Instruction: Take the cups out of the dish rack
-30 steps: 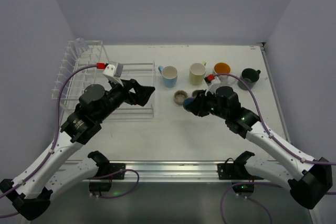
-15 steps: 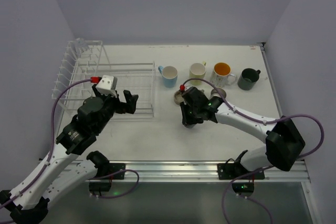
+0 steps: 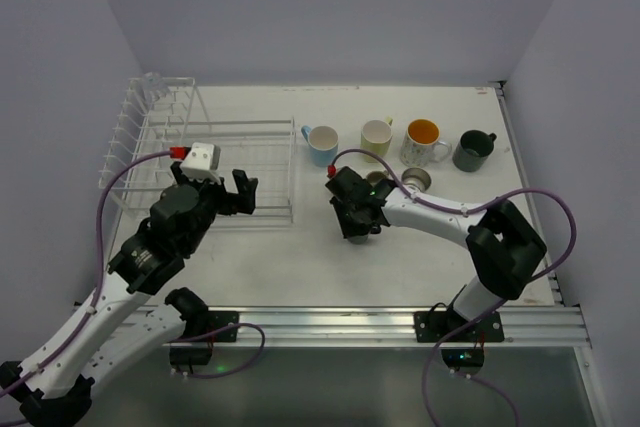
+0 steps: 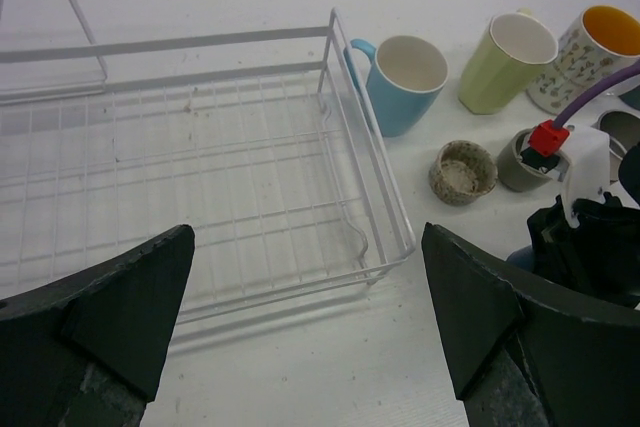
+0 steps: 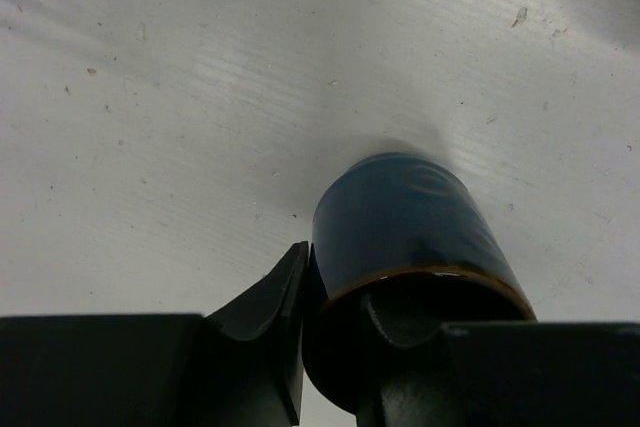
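The right gripper [image 5: 343, 294] is clamped on the rim of the navy cup [image 5: 408, 215], low over the table [image 3: 300, 257] right of the dish rack [image 3: 240, 125]; the left gripper [image 4: 305, 247] hangs wide open above the rack's near-right corner; the light blue cup [image 3: 322, 144] stands beyond.

The dish rack [image 3: 240, 124] is sitting on the left of the table [image 3: 300, 267]. Right of it, four cups are standing in a line: the first cup [image 3: 322, 145] just beside the rack, then the second cup [image 3: 376, 139], the third cup [image 3: 424, 142] and the fourth cup [image 3: 474, 150]. Just before that line are sitting the left small cup [image 4: 463, 171], the middle small cup [image 3: 378, 179] and the right small cup [image 3: 413, 180]. Nearer still, the held cup [image 5: 405, 217] is sitting in the right gripper [image 3: 353, 225], perhaps touching the table.
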`<control>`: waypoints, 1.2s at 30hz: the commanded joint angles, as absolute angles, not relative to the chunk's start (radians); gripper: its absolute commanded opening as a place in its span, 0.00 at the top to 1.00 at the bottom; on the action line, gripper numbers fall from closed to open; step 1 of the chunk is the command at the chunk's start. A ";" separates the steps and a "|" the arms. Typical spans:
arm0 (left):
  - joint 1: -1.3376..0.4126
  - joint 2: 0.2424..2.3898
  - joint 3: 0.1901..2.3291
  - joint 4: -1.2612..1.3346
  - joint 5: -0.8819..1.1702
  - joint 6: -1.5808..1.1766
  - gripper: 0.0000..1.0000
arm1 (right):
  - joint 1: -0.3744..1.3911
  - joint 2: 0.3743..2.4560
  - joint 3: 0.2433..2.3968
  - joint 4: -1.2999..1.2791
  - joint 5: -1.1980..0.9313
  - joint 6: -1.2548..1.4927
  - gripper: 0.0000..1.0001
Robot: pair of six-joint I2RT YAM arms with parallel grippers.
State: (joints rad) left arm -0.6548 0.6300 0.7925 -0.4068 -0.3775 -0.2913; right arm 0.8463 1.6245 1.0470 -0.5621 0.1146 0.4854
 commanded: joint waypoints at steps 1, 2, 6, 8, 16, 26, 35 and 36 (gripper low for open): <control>-0.649 0.646 0.801 -0.408 -0.451 -0.287 0.00 | 0.856 1.603 1.091 -0.535 0.152 0.477 0.74; -0.650 0.652 0.804 -0.407 -0.472 -0.290 0.00 | 0.859 1.595 1.091 -0.535 0.152 0.473 0.64; -0.649 0.695 0.853 -0.420 -0.508 -0.304 0.00 | 0.859 1.533 1.075 -0.520 0.135 0.454 0.50; -0.650 0.727 0.877 -0.432 -0.528 -0.310 0.00 | 0.859 1.482 1.065 -0.508 0.114 0.443 0.45; -0.649 0.917 1.199 -0.459 -0.673 -0.308 0.00 | 0.859 1.217 0.988 -0.433 0.052 0.391 0.36; -0.267 1.371 1.728 -0.595 -0.548 -0.324 0.00 | 0.859 1.059 0.818 -0.264 -0.069 0.391 0.37; -0.075 1.583 1.951 -0.687 -0.542 -0.373 0.02 | 0.859 1.002 0.733 -0.170 -0.130 0.400 0.37; -0.065 1.600 1.989 -0.702 -0.534 -0.380 0.02 | 0.859 1.002 0.730 -0.164 -0.136 0.402 0.37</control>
